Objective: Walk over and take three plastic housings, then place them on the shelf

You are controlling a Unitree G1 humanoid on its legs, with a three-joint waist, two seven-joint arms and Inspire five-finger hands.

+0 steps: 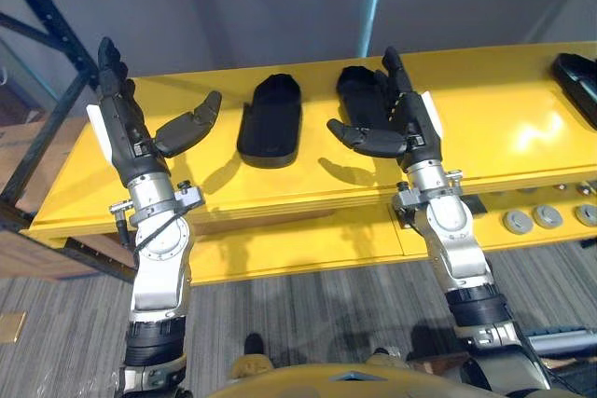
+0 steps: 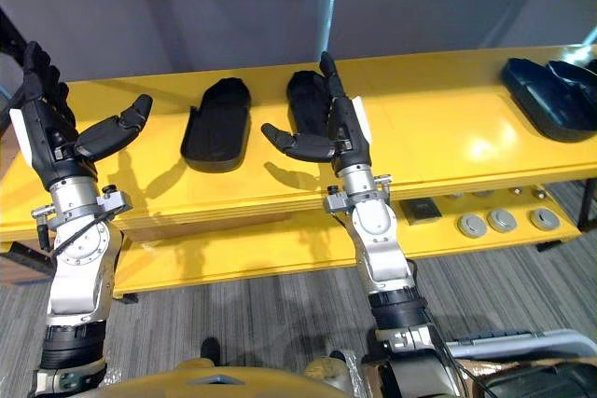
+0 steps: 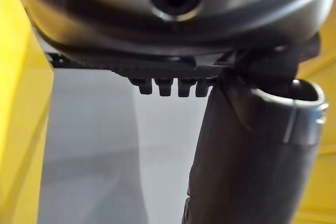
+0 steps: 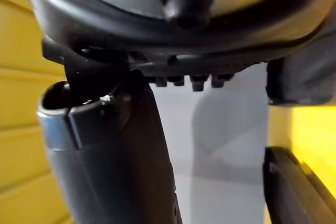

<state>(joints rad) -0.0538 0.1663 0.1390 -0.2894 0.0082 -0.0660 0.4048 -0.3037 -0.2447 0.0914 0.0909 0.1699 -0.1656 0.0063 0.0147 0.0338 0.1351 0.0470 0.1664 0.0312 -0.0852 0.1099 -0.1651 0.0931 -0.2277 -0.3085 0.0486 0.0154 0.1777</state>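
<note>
Viewing via head cam, I log both hands up over the glossy yellow shelf deck [image 1: 508, 137].

- L hand [image 1: 131, 142]: at left end of deck. Fingers straight, thumb spread wide toward centre, holding nothing.
- R hand [image 1: 413, 123]: at centre of deck. Fingers straight and pointing far, thumb out to the left, holding nothing.
- Item 1, a black elongated plastic housing [image 1: 270, 123]: lies flat on the deck between the hands, apart from both.
- Item 2, a second black plastic housing [image 1: 357, 89]: lies just right of item 1. R hand overlaps its right edge in view. Contact: cannot tell.
- More dark plastic housings [image 2: 550, 86]: at right end of deck, well apart from R hand. Count unclear.
- Lower yellow tier [image 2: 280, 249], near side: three round grey discs [image 2: 502, 221] in a row, right of R arm, plus a small dark square part [image 2: 422, 210] left of them.
</note>
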